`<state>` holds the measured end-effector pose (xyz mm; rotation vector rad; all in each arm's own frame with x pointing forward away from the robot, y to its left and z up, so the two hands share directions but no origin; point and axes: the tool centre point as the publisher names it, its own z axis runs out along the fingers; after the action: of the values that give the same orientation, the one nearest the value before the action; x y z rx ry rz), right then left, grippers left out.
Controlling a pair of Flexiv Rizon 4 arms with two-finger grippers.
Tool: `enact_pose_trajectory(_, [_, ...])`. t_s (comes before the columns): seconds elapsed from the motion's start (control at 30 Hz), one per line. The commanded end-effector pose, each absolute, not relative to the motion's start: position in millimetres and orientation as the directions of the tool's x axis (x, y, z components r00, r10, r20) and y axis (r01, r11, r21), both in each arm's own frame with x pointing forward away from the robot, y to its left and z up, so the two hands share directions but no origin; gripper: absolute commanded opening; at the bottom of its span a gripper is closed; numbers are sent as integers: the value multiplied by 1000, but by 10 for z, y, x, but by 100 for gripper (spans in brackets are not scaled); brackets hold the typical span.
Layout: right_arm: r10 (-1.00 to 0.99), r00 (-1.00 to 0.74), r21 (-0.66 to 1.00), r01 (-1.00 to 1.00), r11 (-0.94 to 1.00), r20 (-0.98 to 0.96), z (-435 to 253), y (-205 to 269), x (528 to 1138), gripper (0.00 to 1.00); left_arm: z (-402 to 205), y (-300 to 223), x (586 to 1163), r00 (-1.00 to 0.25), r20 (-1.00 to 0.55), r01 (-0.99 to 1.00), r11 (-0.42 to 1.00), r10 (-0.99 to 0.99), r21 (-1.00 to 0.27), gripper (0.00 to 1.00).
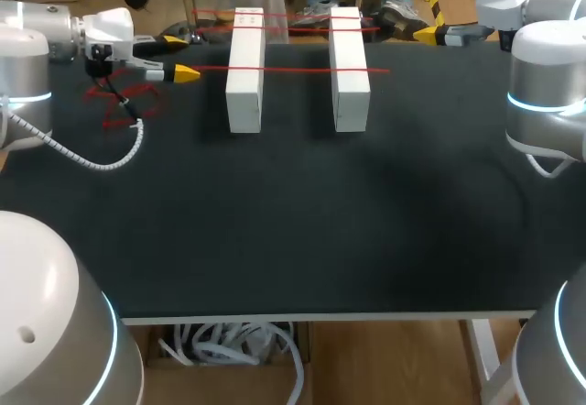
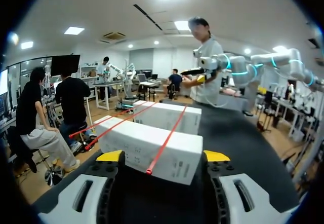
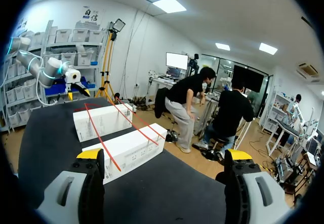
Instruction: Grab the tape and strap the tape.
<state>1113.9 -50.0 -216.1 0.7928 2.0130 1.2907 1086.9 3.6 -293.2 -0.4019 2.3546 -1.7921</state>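
The tape [image 1: 293,70] is a thin red strand stretched across two white boxes [image 1: 245,71] that stand side by side in the upper middle of the head view, on the black worktop [image 1: 293,222]. More red strands cross the boxes farther back, and a loose red tangle [image 1: 119,103] lies at the upper left.

The left gripper [image 1: 180,59], at the upper left, is only partly open. In its wrist view the near end of the strand stops between the fingers, over the closest box, and neither finger pinches it. The right gripper [image 3: 164,155] is spread wide and holds nothing, with the boxes ahead of it and to one side.

The tape looks light, fairly stiff and narrow. It could slip from a shallow pinch. The free end by the left gripper seems the best place to hold, squarely between the yellow tips and a little in from the end. The boxes look light too, so a hard pull on the strand could drag or tip them.
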Motion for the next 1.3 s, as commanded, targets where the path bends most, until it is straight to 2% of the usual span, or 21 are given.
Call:
enact_pose_trajectory(0.03, [754, -633, 925, 157, 345, -174, -2161, -501, 11138, 100, -2991, 54, 10927, -957, 44, -118, 245, -286, -962, 48])
enact_pose_trajectory(0.13, [754, -633, 925, 157, 345, -174, -2161, -501, 11138, 100, -3015, 66, 10935, -958, 48, -120, 246, -282, -962, 45])
enact_pose_trajectory(0.23, [754, -633, 925, 157, 345, -174, -2161, -501, 11138, 100, -3042, 77, 10946, -958, 50, -123, 246, -281, -962, 49])
enact_pose_trajectory(0.33, [754, -633, 925, 157, 345, -174, -2161, -501, 11138, 100, -3072, 82, 10956, -958, 56, -128, 245, -281, -961, 48])
enact_pose_trajectory(0.4, [754, -633, 925, 157, 345, -174, -2161, -501, 11138, 100, -3103, 72, 10952, -959, 53, -124, 248, -277, -961, 42])
enact_pose_trajectory(0.6, [754, -633, 925, 157, 345, -174, -2161, -501, 11138, 100, -3149, 35, 10951, -963, 54, -122, 249, -264, -961, 47])
enact_pose_trajectory(0.77, [754, -633, 925, 157, 345, -174, -2161, -501, 11138, 100, -3170, 16, 10973, -963, 58, -125, 247, -262, -961, 43])
enact_pose_trajectory(1.03, [754, -633, 925, 157, 345, -174, -2161, -501, 11138, 100, -3202, -64, 11007, -970, 60, -120, 248, -234, -961, 45])
enact_pose_trajectory(1.3, [754, -633, 925, 157, 345, -174, -2161, -501, 11138, 100, -3217, -123, 11075, -977, 55, -107, 250, -206, -962, 41])
